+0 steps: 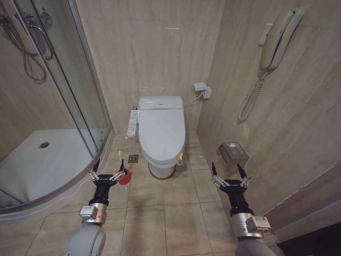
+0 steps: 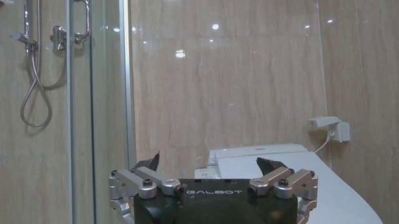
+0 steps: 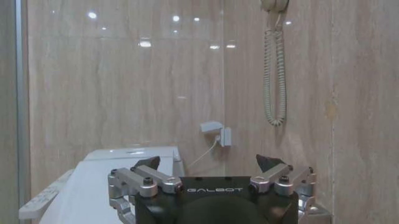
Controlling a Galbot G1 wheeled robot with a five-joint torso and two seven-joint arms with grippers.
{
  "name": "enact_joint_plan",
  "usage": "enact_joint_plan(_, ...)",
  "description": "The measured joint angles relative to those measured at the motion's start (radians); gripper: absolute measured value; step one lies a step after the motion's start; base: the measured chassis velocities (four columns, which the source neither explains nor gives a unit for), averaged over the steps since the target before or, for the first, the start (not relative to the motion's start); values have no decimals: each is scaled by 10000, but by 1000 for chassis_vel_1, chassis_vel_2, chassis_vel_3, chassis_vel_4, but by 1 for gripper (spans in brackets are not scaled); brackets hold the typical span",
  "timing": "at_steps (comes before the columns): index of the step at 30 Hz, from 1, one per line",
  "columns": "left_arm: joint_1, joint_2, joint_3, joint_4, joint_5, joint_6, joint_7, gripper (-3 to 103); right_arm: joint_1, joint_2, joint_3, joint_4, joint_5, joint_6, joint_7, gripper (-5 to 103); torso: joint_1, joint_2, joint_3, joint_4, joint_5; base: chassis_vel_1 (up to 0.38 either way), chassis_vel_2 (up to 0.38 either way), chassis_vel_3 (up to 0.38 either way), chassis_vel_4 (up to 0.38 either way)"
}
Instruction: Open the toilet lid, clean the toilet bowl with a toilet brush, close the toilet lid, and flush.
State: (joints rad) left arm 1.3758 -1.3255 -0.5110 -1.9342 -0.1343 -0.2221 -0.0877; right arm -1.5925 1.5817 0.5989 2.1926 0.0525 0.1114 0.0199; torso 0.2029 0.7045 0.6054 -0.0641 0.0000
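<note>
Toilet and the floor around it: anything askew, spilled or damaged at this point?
Nothing stands out. The toilet lid lies shut and flat on the toilet bowl, its yellow strap hanging at the front. The toilet brush stands on the floor beside it. Left gripper and right gripper hover open, empty.

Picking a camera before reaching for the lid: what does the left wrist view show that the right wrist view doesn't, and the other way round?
Left wrist view alone: the glass shower door with the shower hose behind it, and the open left gripper.

Right wrist view alone: the wall phone's coiled cord and the open right gripper.

Both: the closed toilet lid, the side button panel, the wall socket with its plug, and beige wall tiles.
</note>
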Motion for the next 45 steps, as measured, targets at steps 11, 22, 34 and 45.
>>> enact_joint_plan(11, 0, 0, 0, 0, 0, 0, 0, 100, 18, -11, 45, -199, -38, 117, -160, 100, 0, 0, 0, 0, 0, 0, 0, 0, 0)
enact_joint_plan(22, 0, 0, 0, 0, 0, 0, 0, 100, 106, -77, 129, -390, 54, 117, -114, 100, -4, 1, -1, 0, 0, -11, 12, 15, -13)
enact_joint_plan(34, 0, 0, 1, 0, 0, 0, 0, 100, 87, -68, 157, -415, 48, 148, -132, 100, 1, 0, 0, -2, -3, -158, 177, 166, -166)
enact_joint_plan(45, -6, 1, 0, 0, 0, 0, 0, 100, 158, -72, 217, -566, -185, 370, 288, 100, 11, -3, 4, -2, 2, -235, 227, 209, -212)
